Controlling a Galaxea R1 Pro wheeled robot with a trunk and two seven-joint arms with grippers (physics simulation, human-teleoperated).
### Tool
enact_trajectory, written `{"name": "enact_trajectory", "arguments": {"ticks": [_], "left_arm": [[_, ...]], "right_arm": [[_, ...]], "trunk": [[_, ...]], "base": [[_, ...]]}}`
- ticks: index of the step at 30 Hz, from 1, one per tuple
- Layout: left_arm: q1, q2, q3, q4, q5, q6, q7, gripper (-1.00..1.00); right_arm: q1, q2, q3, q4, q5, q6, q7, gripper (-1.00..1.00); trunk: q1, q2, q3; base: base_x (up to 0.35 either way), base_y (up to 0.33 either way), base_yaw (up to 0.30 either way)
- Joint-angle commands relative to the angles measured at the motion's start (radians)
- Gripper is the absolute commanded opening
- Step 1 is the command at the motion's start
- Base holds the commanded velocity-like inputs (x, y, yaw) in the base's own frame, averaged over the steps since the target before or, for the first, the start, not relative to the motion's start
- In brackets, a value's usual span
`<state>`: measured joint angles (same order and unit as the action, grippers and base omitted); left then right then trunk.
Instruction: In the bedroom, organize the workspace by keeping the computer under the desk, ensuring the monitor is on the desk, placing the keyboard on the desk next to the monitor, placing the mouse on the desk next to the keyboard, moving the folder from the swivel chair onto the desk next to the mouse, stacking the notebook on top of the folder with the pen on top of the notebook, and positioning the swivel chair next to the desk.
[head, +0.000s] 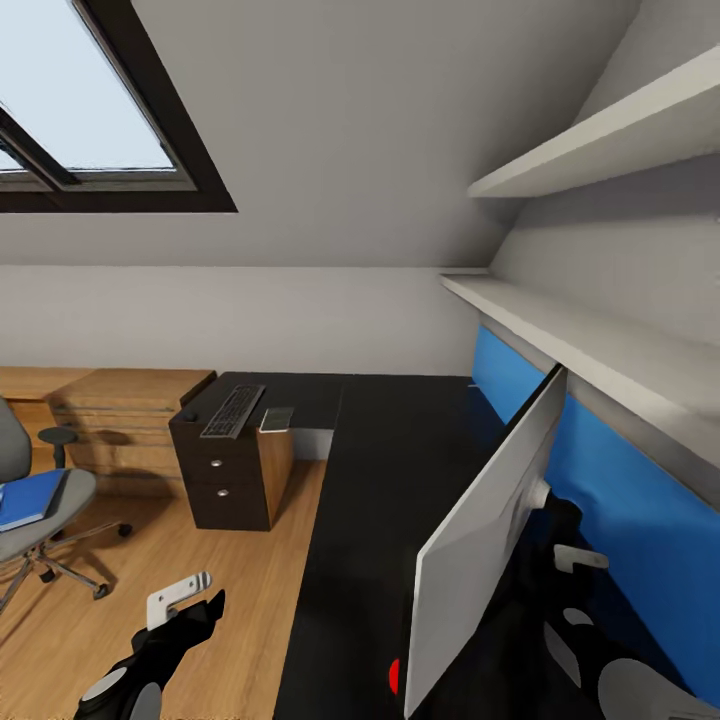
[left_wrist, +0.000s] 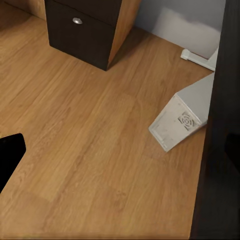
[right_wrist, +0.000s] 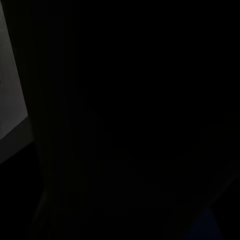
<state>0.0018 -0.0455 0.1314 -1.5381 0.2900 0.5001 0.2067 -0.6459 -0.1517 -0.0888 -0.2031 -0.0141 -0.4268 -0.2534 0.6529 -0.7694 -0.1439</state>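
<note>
Behind the monitor (head: 480, 530), on the far side of its pale grey back, we are seeing the right claw (head: 578, 560) working close to the screen's stand, and we cannot tell whether it is spread or pinching anything, since the right wrist view is almost wholly dark. Down at the near left, the left claw (head: 185, 592) is hanging over the wood floor (left_wrist: 90, 150) with its black fingers apparently spread and holding nothing. The monitor is standing on the glossy black tabletop (head: 380, 460), turned edge-on to us, and that is where we are judging the main risk: a push from the right arm could be tipping the screen or sliding it toward the tabletop's near edge. The computer (left_wrist: 182, 120) is lying tilted on the floor by the tabletop's edge, so a careless base move could be knocking it. Farther out, the keyboard (head: 233, 410) and the notebook (head: 277, 418) are resting on the drawer unit (head: 232, 470), and the folder (head: 30, 497) is sitting on the swivel chair (head: 40, 510), which could be rolling away when we reach for it.
</note>
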Motion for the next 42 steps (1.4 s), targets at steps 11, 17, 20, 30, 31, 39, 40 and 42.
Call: {"name": "enact_trajectory", "arguments": {"ticks": [11, 17, 20, 30, 31, 39, 40, 42], "left_arm": [[0.000, -0.001, 0.000, -0.002, 0.011, 0.003, 0.007, 1.00], [0.000, -0.001, 0.000, -0.002, 0.011, 0.003, 0.007, 1.00], [0.000, -0.001, 0.000, -0.002, 0.011, 0.003, 0.007, 1.00], [0.000, -0.001, 0.000, -0.002, 0.011, 0.003, 0.007, 1.00], [0.000, -0.001, 0.000, -0.002, 0.011, 0.003, 0.007, 1.00], [0.000, -0.001, 0.000, -0.002, 0.011, 0.004, 0.007, 1.00], [0.000, -0.001, 0.000, -0.002, 0.011, 0.004, 0.007, 1.00], [0.000, -0.001, 0.000, -0.002, 0.011, 0.004, 0.007, 1.00]], "right_arm": [[0.000, 0.000, 0.021, 0.002, -0.014, -0.006, 0.000, -1.00], [0.000, -0.002, 0.021, 0.002, -0.014, -0.006, 0.000, -1.00], [0.000, -0.001, 0.021, 0.002, -0.014, -0.006, 0.000, -1.00], [0.000, -0.001, 0.021, 0.002, -0.014, -0.006, 0.000, -1.00], [0.000, -0.001, 0.021, 0.002, -0.014, -0.006, 0.000, -1.00], [0.000, -0.001, 0.022, 0.004, -0.013, -0.006, 0.000, -1.00], [0.000, -0.001, 0.022, 0.004, -0.013, -0.006, 0.000, -1.00], [0.000, -0.001, 0.021, 0.004, -0.013, -0.006, 0.000, -1.00]], "trunk": [[0.000, -0.001, -0.002], [0.000, -0.001, -0.002], [0.000, -0.001, -0.002], [0.000, -0.001, -0.002], [0.000, -0.001, -0.002], [0.000, -0.001, -0.002], [0.000, -0.001, -0.002], [0.000, -0.001, -0.002]], "base": [[0.034, -0.065, 0.000], [0.096, -0.086, 0.000], [0.167, -0.153, 0.000], [0.147, -0.037, 0.000], [0.052, -0.006, 0.000], [0.013, -0.001, 0.000], [0.001, 0.000, 0.000], [0.001, 0.000, 0.000]]}}
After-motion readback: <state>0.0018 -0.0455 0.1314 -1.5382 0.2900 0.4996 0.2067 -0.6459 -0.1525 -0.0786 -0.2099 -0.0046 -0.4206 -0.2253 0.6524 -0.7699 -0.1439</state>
